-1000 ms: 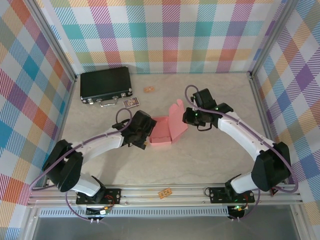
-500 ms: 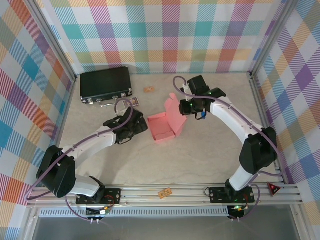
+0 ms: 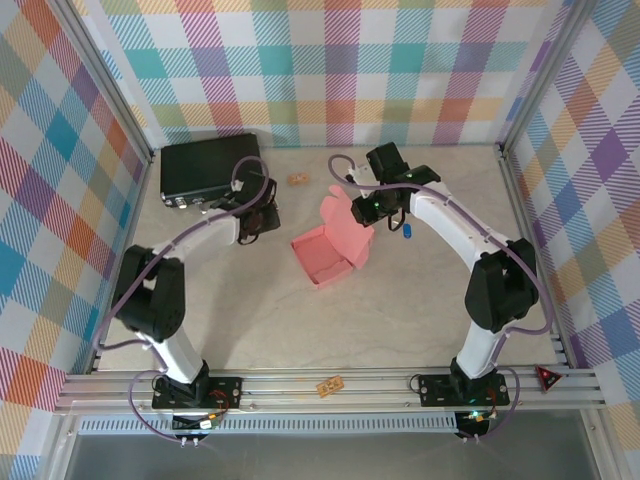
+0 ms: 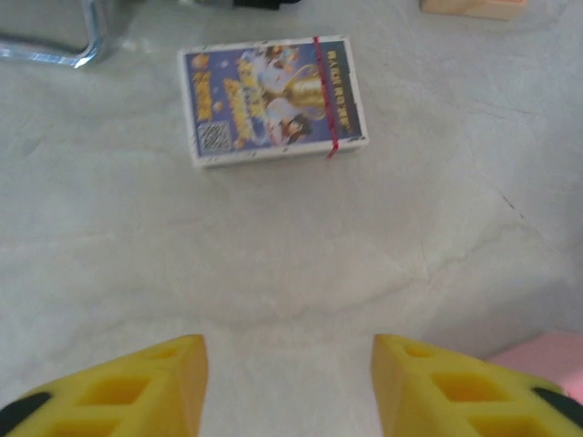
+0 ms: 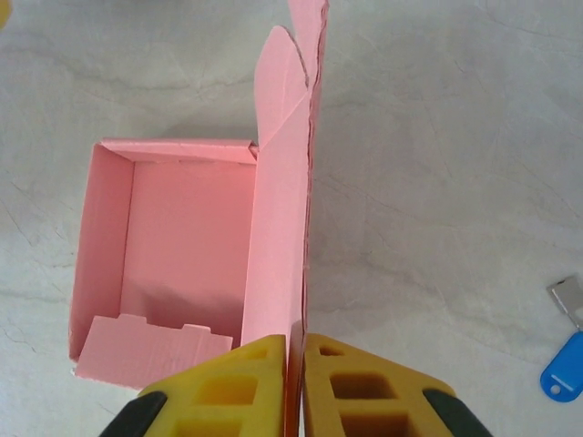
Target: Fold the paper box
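The salmon-pink paper box (image 3: 322,256) lies mid-table as an open shallow tray (image 5: 182,241), its lid panel (image 5: 281,228) standing upright along the right side. My right gripper (image 5: 296,341) is shut on the lower edge of that lid, the thin card pinched between both yellow fingers; from above the right gripper (image 3: 366,207) sits at the lid's far end. A loose front flap (image 5: 146,350) leans into the tray. My left gripper (image 4: 290,350) hovers open over bare table with nothing between its fingers, left of the box, close to the black case (image 3: 205,165).
A blue-printed card pack (image 4: 273,98) lies just ahead of the left fingers, the case's metal handle (image 4: 55,45) beyond it. A small wooden block (image 3: 297,180) sits behind. A blue key tag (image 3: 407,232) lies right of the box. Checkered walls enclose the table.
My left arm drew back from the box toward the black case and its jaws narrowed. The right gripper carried the lid back and left, turning the box with it.
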Controlling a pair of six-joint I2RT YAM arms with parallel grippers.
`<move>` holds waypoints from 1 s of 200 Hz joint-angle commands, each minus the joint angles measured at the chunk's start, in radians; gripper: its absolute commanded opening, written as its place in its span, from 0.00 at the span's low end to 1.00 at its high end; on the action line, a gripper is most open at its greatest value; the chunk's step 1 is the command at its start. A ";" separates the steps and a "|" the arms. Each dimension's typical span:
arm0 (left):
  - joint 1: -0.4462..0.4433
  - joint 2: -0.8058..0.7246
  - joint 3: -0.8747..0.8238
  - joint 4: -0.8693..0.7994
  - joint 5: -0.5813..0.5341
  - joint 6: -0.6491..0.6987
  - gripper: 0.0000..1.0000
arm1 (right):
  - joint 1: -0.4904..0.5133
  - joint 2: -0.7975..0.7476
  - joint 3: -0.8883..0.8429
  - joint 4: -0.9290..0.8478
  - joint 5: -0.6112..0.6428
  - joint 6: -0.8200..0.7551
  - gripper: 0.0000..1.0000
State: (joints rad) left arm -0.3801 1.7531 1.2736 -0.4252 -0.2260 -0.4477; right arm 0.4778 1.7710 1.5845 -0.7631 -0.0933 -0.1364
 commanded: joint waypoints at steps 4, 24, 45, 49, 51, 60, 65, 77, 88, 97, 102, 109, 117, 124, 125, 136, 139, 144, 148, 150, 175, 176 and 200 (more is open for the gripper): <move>0.008 0.106 0.117 -0.078 -0.003 0.041 0.41 | -0.004 0.003 0.008 0.049 -0.049 -0.116 0.13; 0.008 0.168 0.163 -0.085 0.034 0.040 0.33 | -0.004 -0.007 -0.013 0.095 -0.077 -0.174 0.13; 0.007 0.203 0.171 -0.086 0.100 0.037 0.22 | -0.004 -0.023 -0.047 0.152 -0.131 -0.246 0.13; 0.007 0.205 0.169 -0.086 0.114 0.037 0.20 | -0.005 -0.024 -0.053 0.162 -0.141 -0.260 0.13; 0.007 0.207 0.167 -0.085 0.122 0.037 0.20 | -0.004 -0.025 -0.057 0.166 -0.146 -0.263 0.13; 0.007 0.207 0.152 -0.079 0.155 0.034 0.17 | -0.005 -0.029 -0.067 0.185 -0.168 -0.291 0.13; 0.008 0.205 0.140 -0.078 0.169 0.029 0.16 | -0.004 -0.028 -0.071 0.195 -0.179 -0.304 0.13; 0.007 0.194 0.106 -0.064 0.214 0.020 0.14 | -0.004 -0.025 -0.073 0.201 -0.214 -0.343 0.13; 0.008 0.180 0.065 -0.042 0.250 0.007 0.13 | -0.005 -0.014 -0.069 0.203 -0.234 -0.368 0.13; 0.007 0.164 0.029 -0.016 0.278 -0.013 0.13 | -0.004 -0.006 -0.064 0.201 -0.252 -0.385 0.14; 0.007 0.155 0.007 0.004 0.293 -0.024 0.13 | -0.004 -0.001 -0.061 0.201 -0.258 -0.394 0.14; 0.007 0.144 -0.023 0.032 0.312 -0.040 0.13 | -0.004 0.006 -0.056 0.203 -0.266 -0.401 0.14; 0.007 0.135 -0.049 0.051 0.336 -0.060 0.13 | -0.004 0.016 -0.049 0.202 -0.274 -0.409 0.15; 0.007 0.130 -0.067 0.062 0.351 -0.070 0.13 | -0.004 0.024 -0.038 0.194 -0.286 -0.418 0.15; 0.007 0.130 -0.069 0.062 0.353 -0.072 0.13 | -0.004 0.024 -0.038 0.194 -0.286 -0.418 0.15; 0.006 0.117 -0.091 0.066 0.364 -0.092 0.12 | -0.003 0.035 -0.025 0.189 -0.299 -0.423 0.16; 0.007 0.113 -0.098 0.069 0.368 -0.097 0.12 | -0.002 0.037 -0.022 0.189 -0.303 -0.426 0.16; 0.006 0.106 -0.110 0.078 0.378 -0.102 0.12 | -0.001 0.041 -0.018 0.188 -0.307 -0.430 0.16; 0.006 0.099 -0.120 0.084 0.383 -0.106 0.12 | -0.002 0.042 -0.014 0.186 -0.310 -0.434 0.17; 0.005 0.096 -0.125 0.087 0.386 -0.108 0.12 | -0.003 0.044 -0.013 0.186 -0.310 -0.436 0.17; 0.001 0.058 -0.174 0.127 0.429 -0.122 0.12 | -0.001 0.050 0.003 0.188 -0.313 -0.453 0.22; 0.001 0.057 -0.175 0.128 0.429 -0.122 0.12 | -0.002 0.050 0.003 0.187 -0.313 -0.453 0.22; -0.003 0.051 -0.195 0.140 0.440 -0.121 0.13 | -0.001 0.045 0.014 0.197 -0.295 -0.448 0.38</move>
State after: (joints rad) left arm -0.3782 1.8420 1.0988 -0.3153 0.1658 -0.5472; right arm 0.4778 1.8175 1.5505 -0.5838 -0.3576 -0.5564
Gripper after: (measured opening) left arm 0.125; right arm 0.316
